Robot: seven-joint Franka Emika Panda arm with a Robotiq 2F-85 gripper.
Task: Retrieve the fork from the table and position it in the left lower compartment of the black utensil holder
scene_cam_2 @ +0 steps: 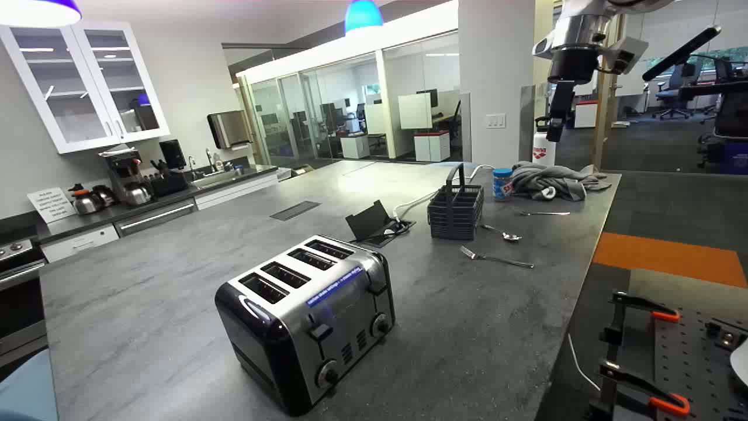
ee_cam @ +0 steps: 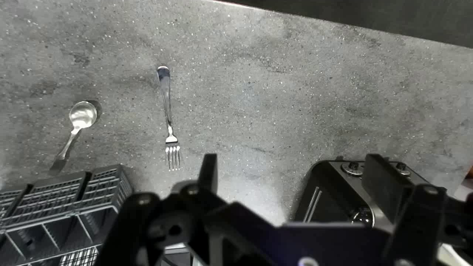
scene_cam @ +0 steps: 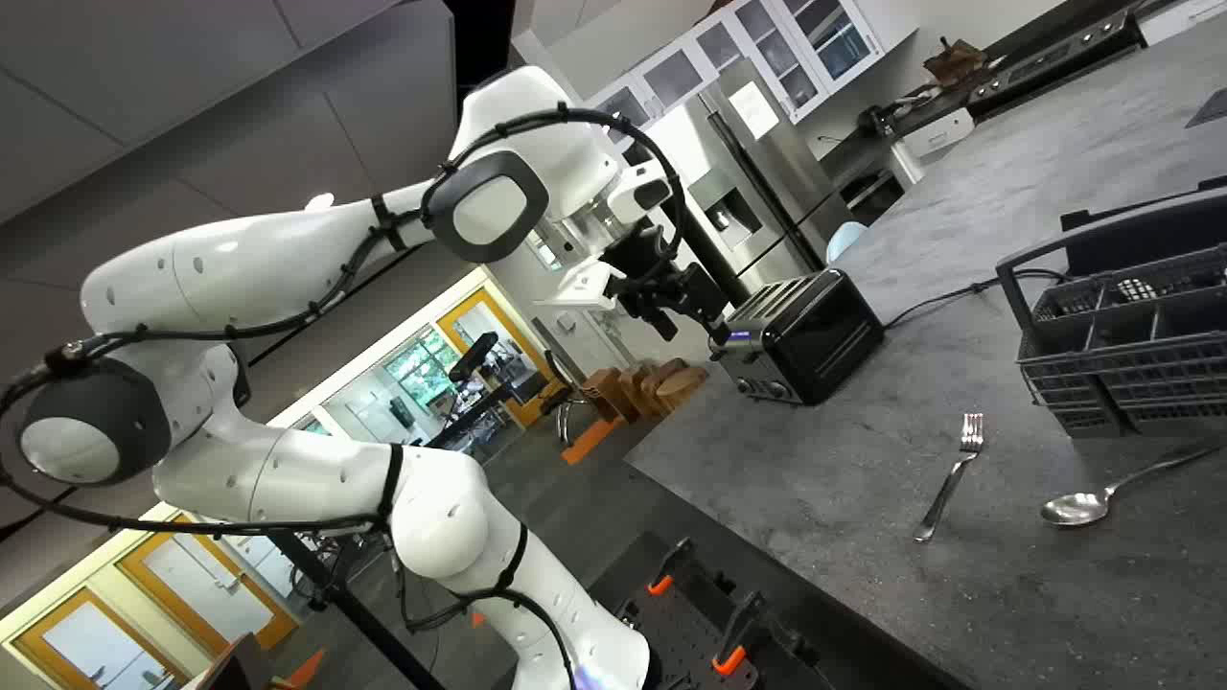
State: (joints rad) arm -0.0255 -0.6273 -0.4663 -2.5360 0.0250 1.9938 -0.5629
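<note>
The silver fork lies flat on the dark grey table, in both exterior views (scene_cam: 949,484) (scene_cam_2: 497,258) and in the wrist view (ee_cam: 166,99). The table (scene_cam_2: 432,351) is speckled grey. The black utensil holder (scene_cam: 1189,388) is a dark grid-walled basket with a handle and several compartments. It stands upright beside the fork, also in an exterior view (scene_cam_2: 453,223) and partly cut off in the wrist view (ee_cam: 55,199). My gripper (ee_cam: 290,159) is open and empty, high above the table, off to the side of the fork; it also shows in both exterior views (scene_cam: 692,331) (scene_cam_2: 555,135).
A black and silver toaster (scene_cam_2: 304,321) stands on the table, below my gripper in the wrist view. A spoon (scene_cam: 1076,508) lies beside the basket. An exterior view shows another fork (scene_cam_2: 546,213), a grey cloth (scene_cam_2: 555,181), a blue jar (scene_cam_2: 502,184) and a raised outlet flap (scene_cam_2: 368,219).
</note>
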